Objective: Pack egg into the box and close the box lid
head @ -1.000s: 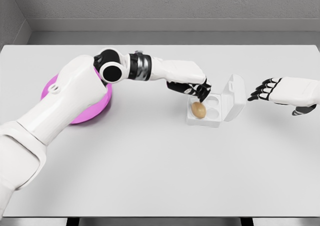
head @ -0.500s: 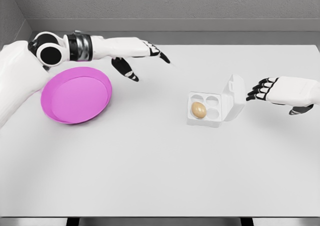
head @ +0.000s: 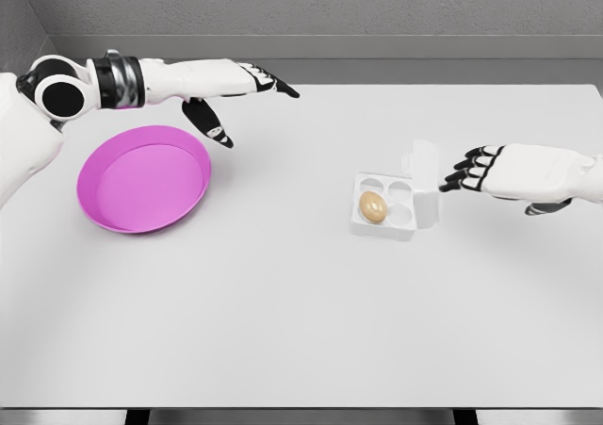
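1. Right of the middle of the surface (head: pixel 301 331) sits the box (head: pixel 386 205), a small white tray with four cups, and the egg (head: pixel 374 207) is already in the near-left cup. So the packing half looks done to me.

2. What matters now is the lid (head: pixel 426 182). It stands up along the box's right edge, hinged there and tipped a bit leftward over the tray, not flat and not down. Its long axis runs near-to-far, same as that edge, so it has to swing leftward and down to close.

3. The right hand (head: pixel 499 172) is just right of the lid, fingers spread and pointing left at it, holding nothing. Its fingertips (head: pixel 454 182) look right at the lid's back face, maybe touching, can't really tell from this angle. A push leftward from there lines up nicely with the way the lid swings.

4. The left hand (head: pixel 236 90) is way off at the far left, hovering beyond the pink bowl (head: pixel 143 178), fingers loose and empty. Well apart from the box, so the right hand is clearly the nearer one for the closing.

5. One worry, just my guess: push too low on the lid and the whole box could slide left instead of shutting.
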